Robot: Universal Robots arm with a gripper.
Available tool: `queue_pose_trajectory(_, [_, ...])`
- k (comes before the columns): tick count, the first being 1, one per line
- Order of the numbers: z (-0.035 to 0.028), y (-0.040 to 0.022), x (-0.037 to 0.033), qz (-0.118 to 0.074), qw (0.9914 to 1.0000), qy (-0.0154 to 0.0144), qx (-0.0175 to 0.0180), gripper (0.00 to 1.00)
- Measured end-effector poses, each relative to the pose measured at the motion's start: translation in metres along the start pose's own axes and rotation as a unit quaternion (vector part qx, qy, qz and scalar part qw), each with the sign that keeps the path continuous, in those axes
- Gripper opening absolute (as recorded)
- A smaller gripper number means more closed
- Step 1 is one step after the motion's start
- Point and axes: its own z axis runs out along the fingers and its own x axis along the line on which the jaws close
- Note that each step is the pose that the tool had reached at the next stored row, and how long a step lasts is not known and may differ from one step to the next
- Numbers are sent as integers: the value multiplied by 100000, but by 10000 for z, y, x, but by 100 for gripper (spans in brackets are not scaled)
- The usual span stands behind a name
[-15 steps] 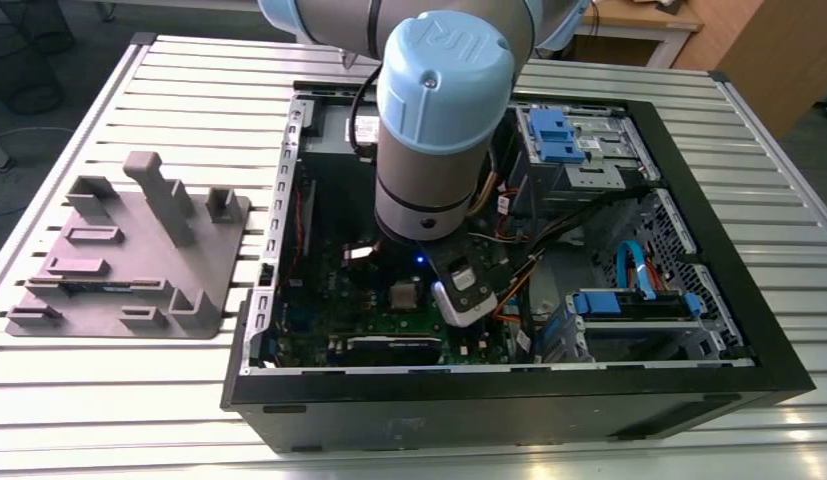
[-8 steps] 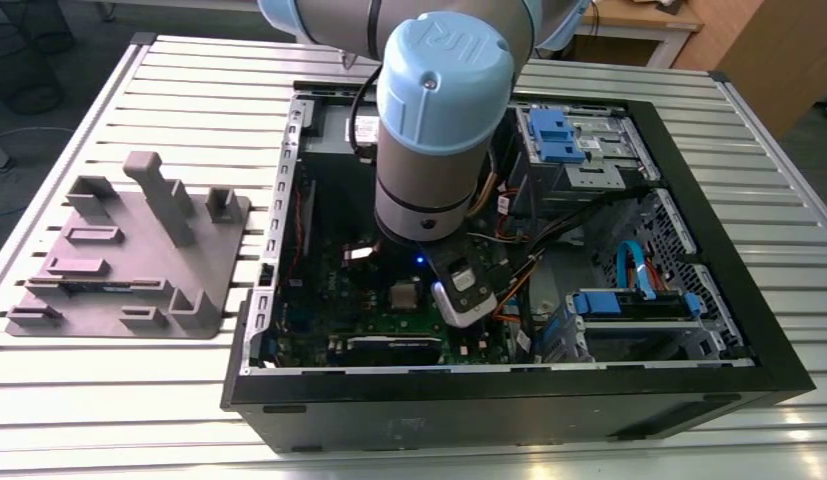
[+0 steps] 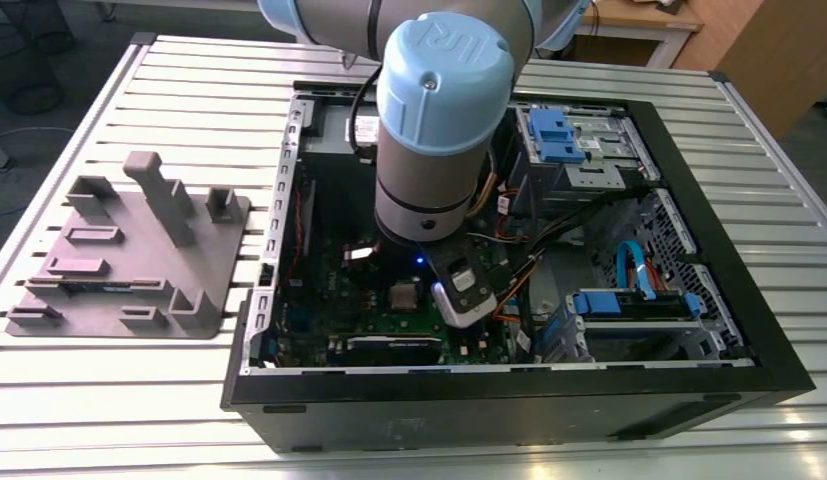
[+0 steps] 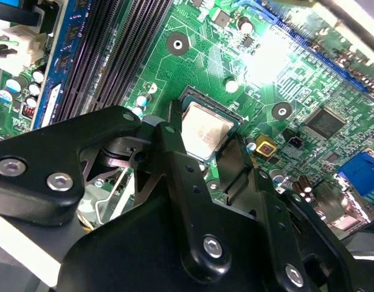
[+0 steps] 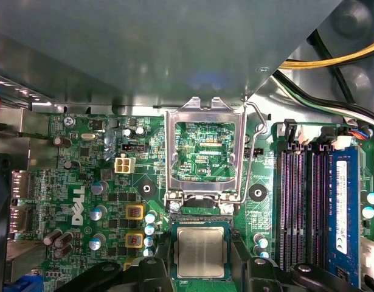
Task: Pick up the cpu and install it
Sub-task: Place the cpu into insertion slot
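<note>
Straddling the cpu [image 5: 200,250] with the tool [image 4: 202,137], deep inside the case [image 3: 520,410] at the exterior view's centre. Seated flat in the socket [image 5: 202,218] on the green board [image 5: 83,182], just beside the flipped-open frame [image 5: 204,112]. Cannot tell whether gripped or merely flanked.

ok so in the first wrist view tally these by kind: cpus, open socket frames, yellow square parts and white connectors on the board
cpu: 1
open metal socket frame: 1
yellow square components: 3
white connectors: 2
total: 7
</note>
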Motion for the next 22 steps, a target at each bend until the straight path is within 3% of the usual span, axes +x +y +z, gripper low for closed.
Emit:
queue_pose_trajectory(6, [4,0,-1,-1,100000,-14,-26,48])
queue_pose_trajectory(7, [4,0,-1,-2,100000,-12,-23,54])
queue_pose_trajectory(10, [1,0,0,-2,100000,-4,-4,54])
queue_pose_trajectory(14, [-73,5,0,-2,100000,-5,-8,54])
queue_pose_trajectory(22, [-77,6,0,0,100000,-6,-3,54])
